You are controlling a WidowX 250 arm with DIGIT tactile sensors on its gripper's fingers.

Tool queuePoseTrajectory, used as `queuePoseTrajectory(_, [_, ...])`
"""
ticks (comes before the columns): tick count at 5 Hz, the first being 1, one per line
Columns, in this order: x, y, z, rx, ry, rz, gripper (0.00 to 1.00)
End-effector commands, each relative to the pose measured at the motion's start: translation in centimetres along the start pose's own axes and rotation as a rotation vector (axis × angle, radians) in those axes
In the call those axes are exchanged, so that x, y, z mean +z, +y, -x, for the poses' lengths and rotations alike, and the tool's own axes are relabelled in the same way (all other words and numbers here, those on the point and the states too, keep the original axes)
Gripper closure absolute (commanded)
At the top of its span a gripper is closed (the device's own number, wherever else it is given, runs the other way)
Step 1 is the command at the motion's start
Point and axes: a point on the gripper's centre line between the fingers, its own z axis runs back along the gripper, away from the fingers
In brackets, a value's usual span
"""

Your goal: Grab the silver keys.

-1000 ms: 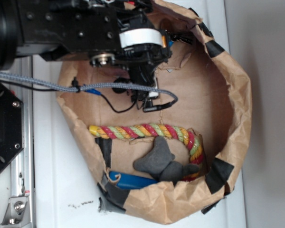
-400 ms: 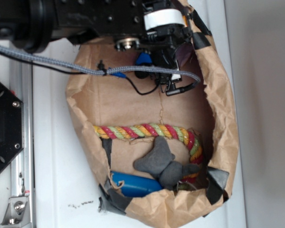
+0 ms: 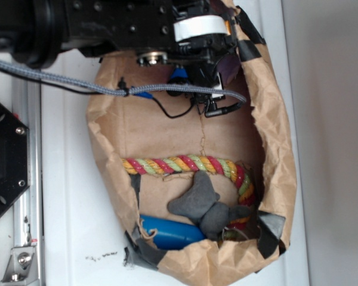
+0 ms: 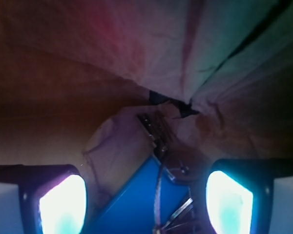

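Roughly largest first: one paper bag (image 3: 274, 107), one rope (image 3: 185, 164), one tube (image 3: 167, 231), one plush star (image 3: 203, 204). Gripper (image 4: 145, 200) sits upper centre of the exterior frame, jaws wide apart, holding nothing. One bunch of keys (image 4: 161, 195) lies between them, low centre of the wrist frame. Step: lining up over the keys. Next move: lower slightly, then close.

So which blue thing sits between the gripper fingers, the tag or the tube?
The flat blue tag on the silver keys; the blue tube lies at the bag's opposite end.
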Motion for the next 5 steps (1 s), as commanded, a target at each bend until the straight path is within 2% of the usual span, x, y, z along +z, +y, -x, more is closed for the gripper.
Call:
queuePoseTrajectory(1, [0.0, 2.8, -0.1, -0.007, -0.022, -0.043, 0.0])
queuePoseTrajectory(3, [-1.2, 2.7, 0.3, -0.035, 0.007, -0.077, 0.0])
queuePoseTrajectory(4, [-1.7, 3.2, 0.9, -0.056, 0.001, -0.087, 0.0])
queuePoseTrajectory(5, [-1.5, 3.2, 0.9, -0.033, 0.0, -0.075, 1.0])
